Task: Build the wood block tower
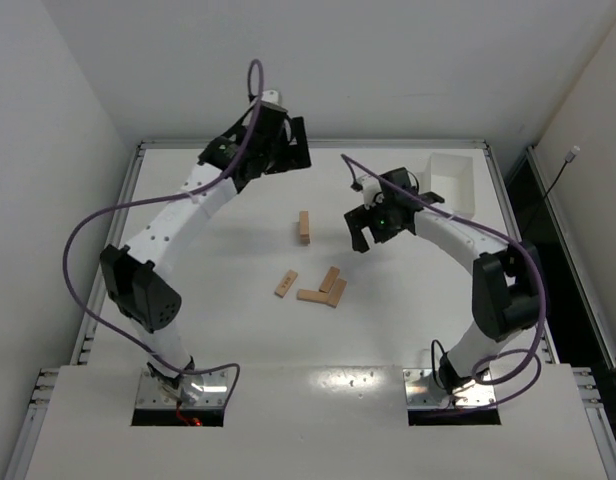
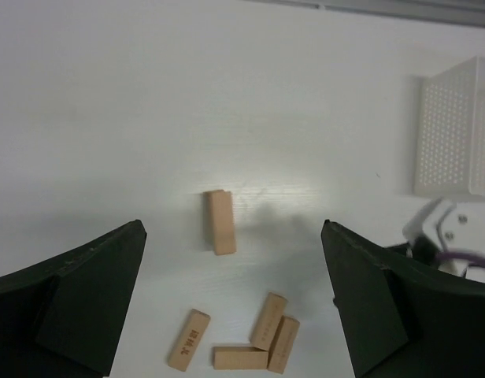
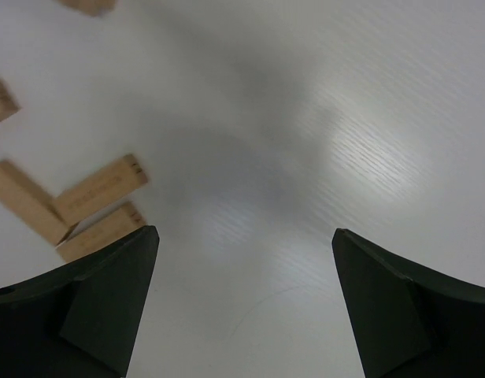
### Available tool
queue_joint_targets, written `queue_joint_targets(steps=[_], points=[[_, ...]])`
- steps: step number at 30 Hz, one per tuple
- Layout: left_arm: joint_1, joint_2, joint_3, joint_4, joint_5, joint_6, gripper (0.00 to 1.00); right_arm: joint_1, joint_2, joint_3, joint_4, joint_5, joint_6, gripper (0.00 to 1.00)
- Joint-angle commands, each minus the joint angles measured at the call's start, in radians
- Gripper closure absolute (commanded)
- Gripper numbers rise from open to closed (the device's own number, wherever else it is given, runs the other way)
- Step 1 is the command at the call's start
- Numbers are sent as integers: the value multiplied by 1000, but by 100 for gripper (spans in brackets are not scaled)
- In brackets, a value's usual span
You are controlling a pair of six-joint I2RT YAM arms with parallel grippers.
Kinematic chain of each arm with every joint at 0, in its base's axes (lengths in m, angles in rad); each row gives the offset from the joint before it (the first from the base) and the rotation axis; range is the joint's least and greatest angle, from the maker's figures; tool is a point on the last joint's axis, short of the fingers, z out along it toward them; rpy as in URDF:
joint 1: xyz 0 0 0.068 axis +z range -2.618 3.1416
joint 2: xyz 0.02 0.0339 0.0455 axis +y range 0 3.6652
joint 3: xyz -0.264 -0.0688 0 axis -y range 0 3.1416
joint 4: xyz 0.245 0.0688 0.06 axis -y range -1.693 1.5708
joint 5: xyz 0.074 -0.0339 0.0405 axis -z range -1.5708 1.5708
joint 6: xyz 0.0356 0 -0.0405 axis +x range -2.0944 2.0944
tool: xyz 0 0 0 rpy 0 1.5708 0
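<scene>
The tower (image 1: 304,228) is a short tan stack standing alone at mid-table; the left wrist view shows the tower (image 2: 220,222) from above, and I cannot tell its layers. Several loose wood blocks (image 1: 311,295) lie flat nearer the arms, three of them touching in a cluster (image 2: 268,320) and one block (image 2: 189,339) apart to the left. My left gripper (image 1: 293,150) hangs open high over the far side, its jaws (image 2: 231,236) empty. My right gripper (image 1: 373,232) is open and empty to the right of the tower, with the cluster (image 3: 101,189) to its left.
A white perforated tray (image 1: 456,185) stands at the back right corner, also visible as the tray (image 2: 459,138) in the left wrist view. Raised rails edge the table (image 1: 188,330). The right arm's white link (image 2: 447,236) shows beside my left gripper's right finger.
</scene>
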Motion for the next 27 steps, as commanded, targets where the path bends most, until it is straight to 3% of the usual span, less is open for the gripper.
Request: queue_joint_targets(steps=[1, 5, 7, 9, 12, 16, 22, 27], points=[[127, -58, -69, 0, -18, 57, 7, 73, -54, -5, 65, -189, -216, 11], [280, -78, -145, 0, 82, 118, 1, 155, -54, 50, 56, -321, -429, 16], [361, -79, -199, 10, 166, 141, 0, 215, -20, 114, -31, -451, -628, 17], [408, -88, -233, 24, 218, 152, 0, 228, 6, 140, -50, -505, -681, 17], [477, -88, -273, 38, 273, 152, 0, 301, 73, 211, -177, -516, -985, 21], [555, -77, -305, 47, 353, 152, 0, 379, 150, 284, -315, -527, -1182, 28], [621, -34, -314, 47, 436, 152, 0, 421, 271, 387, -372, -470, -1347, 37], [630, -14, -305, 47, 458, 152, 0, 430, 365, 496, -394, -470, -1367, 42]])
